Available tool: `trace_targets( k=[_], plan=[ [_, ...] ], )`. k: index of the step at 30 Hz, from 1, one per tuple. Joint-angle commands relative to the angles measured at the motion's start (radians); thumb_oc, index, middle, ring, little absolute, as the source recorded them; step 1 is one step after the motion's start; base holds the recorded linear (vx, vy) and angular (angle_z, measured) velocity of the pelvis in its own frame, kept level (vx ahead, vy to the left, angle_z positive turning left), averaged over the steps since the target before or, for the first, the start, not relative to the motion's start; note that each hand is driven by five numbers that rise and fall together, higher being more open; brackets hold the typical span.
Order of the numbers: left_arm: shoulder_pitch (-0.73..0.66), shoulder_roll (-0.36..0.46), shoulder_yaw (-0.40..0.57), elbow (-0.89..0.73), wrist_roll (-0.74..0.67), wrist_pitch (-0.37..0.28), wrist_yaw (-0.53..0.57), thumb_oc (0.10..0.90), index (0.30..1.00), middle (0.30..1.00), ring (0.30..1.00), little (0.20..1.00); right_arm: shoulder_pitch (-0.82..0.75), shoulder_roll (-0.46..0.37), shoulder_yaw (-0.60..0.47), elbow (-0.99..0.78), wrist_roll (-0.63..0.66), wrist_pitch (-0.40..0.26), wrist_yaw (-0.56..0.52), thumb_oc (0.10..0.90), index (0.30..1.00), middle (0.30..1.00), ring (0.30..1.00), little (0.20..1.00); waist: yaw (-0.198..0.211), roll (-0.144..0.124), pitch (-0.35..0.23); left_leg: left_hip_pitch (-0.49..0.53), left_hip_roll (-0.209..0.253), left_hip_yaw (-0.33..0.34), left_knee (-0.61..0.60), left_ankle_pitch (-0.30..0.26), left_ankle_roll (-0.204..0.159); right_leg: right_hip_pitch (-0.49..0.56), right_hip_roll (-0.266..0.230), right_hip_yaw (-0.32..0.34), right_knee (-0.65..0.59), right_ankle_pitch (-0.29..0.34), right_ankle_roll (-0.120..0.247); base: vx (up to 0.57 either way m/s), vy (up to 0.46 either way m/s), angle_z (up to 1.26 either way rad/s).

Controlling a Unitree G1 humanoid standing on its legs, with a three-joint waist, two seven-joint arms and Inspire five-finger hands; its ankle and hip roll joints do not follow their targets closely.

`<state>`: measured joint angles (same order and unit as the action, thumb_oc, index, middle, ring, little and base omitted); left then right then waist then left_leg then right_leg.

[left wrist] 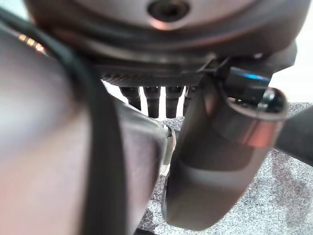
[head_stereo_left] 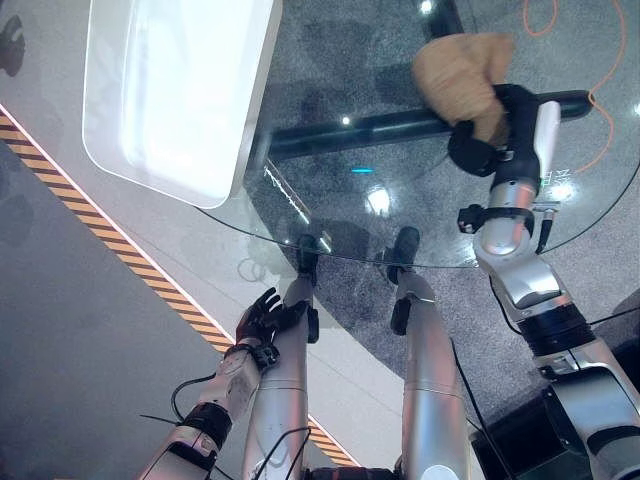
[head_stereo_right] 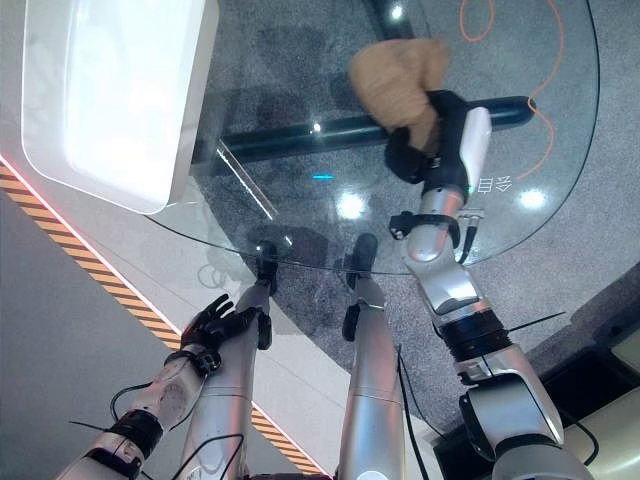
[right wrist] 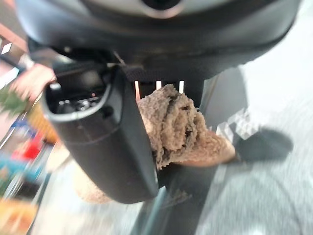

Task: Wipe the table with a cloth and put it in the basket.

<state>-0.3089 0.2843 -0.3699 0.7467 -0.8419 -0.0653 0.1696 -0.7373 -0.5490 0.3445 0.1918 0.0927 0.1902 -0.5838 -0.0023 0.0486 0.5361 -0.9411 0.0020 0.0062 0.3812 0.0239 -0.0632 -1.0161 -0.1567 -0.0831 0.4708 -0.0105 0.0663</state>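
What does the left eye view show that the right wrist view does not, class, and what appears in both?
Left eye view alone: the round glass table, a white basket standing on it at the robot's left, and the left hand hanging low beside the table edge. Right wrist view alone: a close look at the cloth's folds bunched between the thumb and fingers. Both: the right hand gripping the tan cloth.

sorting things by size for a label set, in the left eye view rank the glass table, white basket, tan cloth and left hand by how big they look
1. glass table
2. white basket
3. tan cloth
4. left hand

The left hand hangs nearer the camera, yet looks smallest.
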Motion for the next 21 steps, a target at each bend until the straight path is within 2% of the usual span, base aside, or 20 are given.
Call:
trace_targets(
  k=[1,2,3,4,6,7,10,11,12,13,14,21],
  plan=[
    [0.115,-0.063,-0.044,-0.026,0.022,0.002,-0.023,0.800,0.900,0.900,0.900,0.900,0.029,0.032,0.106,-0.171,-0.011,-0.034,0.116,0.100,0.300,0.300,0.300,0.200,0.019,0.045,-0.016,-0.013,-0.083,0.073,0.041,-0.072,0.054,0.025,0.081,-0.022,-0.084,0.031,0.017,0.00,0.000,0.00],
    [0.113,-0.065,-0.049,-0.028,0.022,0.003,-0.019,0.800,0.900,0.900,0.900,0.900,0.025,0.041,0.124,-0.170,-0.004,-0.041,0.138,0.100,0.300,0.300,0.300,0.200,0.022,0.046,-0.016,-0.014,-0.084,0.072,0.041,-0.071,0.055,0.025,0.080,-0.024,-0.084,0.031,0.016,0.00,-0.004,0.05],
    [0.091,-0.064,-0.046,-0.031,0.020,0.002,-0.017,0.800,0.900,0.900,0.900,0.900,0.002,0.042,0.137,-0.177,0.006,-0.044,0.155,0.100,0.300,0.300,0.300,0.200,0.019,0.045,-0.016,-0.051,-0.088,0.077,0.034,-0.038,0.059,-0.009,0.075,-0.029,-0.096,0.063,0.010,0.00,-0.004,0.04],
    [0.111,-0.065,-0.054,-0.029,0.020,0.002,-0.019,0.800,0.900,0.900,0.900,0.900,0.021,0.051,0.149,-0.178,0.011,-0.048,0.163,0.100,0.300,0.300,0.300,0.200,0.024,0.047,-0.016,-0.014,-0.085,0.072,0.043,-0.071,0.054,0.024,0.079,-0.025,-0.081,0.030,0.015,0.00,0.000,0.07],
    [0.108,-0.066,-0.055,-0.030,0.023,0.004,-0.020,0.800,0.900,0.900,0.900,0.900,0.015,0.063,0.172,-0.185,0.026,-0.064,0.195,0.100,0.300,0.300,0.300,0.200,0.026,0.048,-0.016,-0.013,-0.086,0.071,0.043,-0.070,0.054,0.025,0.078,-0.027,-0.081,0.029,0.014,0.01,0.000,0.06],
    [0.085,-0.066,-0.049,-0.034,0.026,0.006,-0.018,0.800,0.900,0.900,0.900,0.900,-0.012,0.067,0.184,-0.193,0.044,-0.072,0.217,0.100,0.300,0.300,0.300,0.200,0.025,0.048,-0.016,-0.050,-0.090,0.076,0.034,-0.036,0.059,-0.009,0.074,-0.032,-0.094,0.062,0.007,-0.04,-0.005,0.06],
    [0.077,-0.067,-0.056,-0.038,0.024,0.014,-0.011,0.800,0.900,0.900,0.900,0.900,-0.023,0.091,0.217,-0.212,0.070,-0.093,0.267,0.100,0.300,0.300,0.300,0.200,0.028,0.049,-0.016,-0.050,-0.091,0.075,0.039,-0.035,0.059,-0.010,0.074,-0.032,-0.089,0.060,0.006,0.01,-0.006,0.05],
    [0.098,-0.068,-0.064,-0.038,0.023,0.015,-0.010,0.800,0.900,0.900,0.900,0.900,-0.003,0.098,0.224,-0.213,0.074,-0.097,0.275,0.100,0.300,0.300,0.300,0.200,0.032,0.051,-0.016,-0.013,-0.088,0.070,0.048,-0.069,0.054,0.023,0.079,-0.028,-0.074,0.027,0.012,0.06,-0.005,0.03],
    [0.092,-0.067,-0.068,-0.039,0.019,0.018,-0.007,0.800,0.900,0.900,0.900,0.900,-0.009,0.105,0.236,-0.219,0.083,-0.099,0.286,0.100,0.300,0.300,0.300,0.200,0.032,0.051,-0.016,-0.014,-0.089,0.071,0.051,-0.069,0.053,0.022,0.078,-0.029,-0.073,0.027,0.011,0.00,0.000,0.00],
    [0.063,-0.065,-0.062,-0.042,0.015,0.025,-0.005,0.800,0.900,0.900,0.900,0.900,-0.036,0.110,0.248,-0.220,0.086,-0.102,0.302,0.100,0.300,0.300,0.300,0.200,0.029,0.050,-0.016,-0.052,-0.092,0.076,0.046,-0.035,0.057,-0.012,0.074,-0.034,-0.085,0.059,0.005,0.01,-0.003,0.03],
    [0.083,-0.066,-0.071,-0.041,0.014,0.026,-0.006,0.800,0.900,0.900,0.900,0.900,-0.016,0.117,0.254,-0.219,0.085,-0.102,0.307,0.100,0.300,0.300,0.300,0.200,0.033,0.052,-0.016,-0.015,-0.089,0.071,0.055,-0.069,0.052,0.021,0.078,-0.029,-0.070,0.026,0.011,0.00,0.000,0.00],
    [0.064,-0.063,-0.083,-0.047,0.003,0.037,0.004,0.800,0.900,0.900,0.900,0.900,-0.030,0.126,0.309,-0.222,0.094,-0.077,0.348,0.100,0.300,0.300,0.300,0.200,0.037,0.053,-0.016,-0.017,-0.088,0.071,0.069,-0.073,0.054,0.018,0.076,-0.032,-0.053,0.020,0.010,0.02,-0.003,0.05]
  ],
)
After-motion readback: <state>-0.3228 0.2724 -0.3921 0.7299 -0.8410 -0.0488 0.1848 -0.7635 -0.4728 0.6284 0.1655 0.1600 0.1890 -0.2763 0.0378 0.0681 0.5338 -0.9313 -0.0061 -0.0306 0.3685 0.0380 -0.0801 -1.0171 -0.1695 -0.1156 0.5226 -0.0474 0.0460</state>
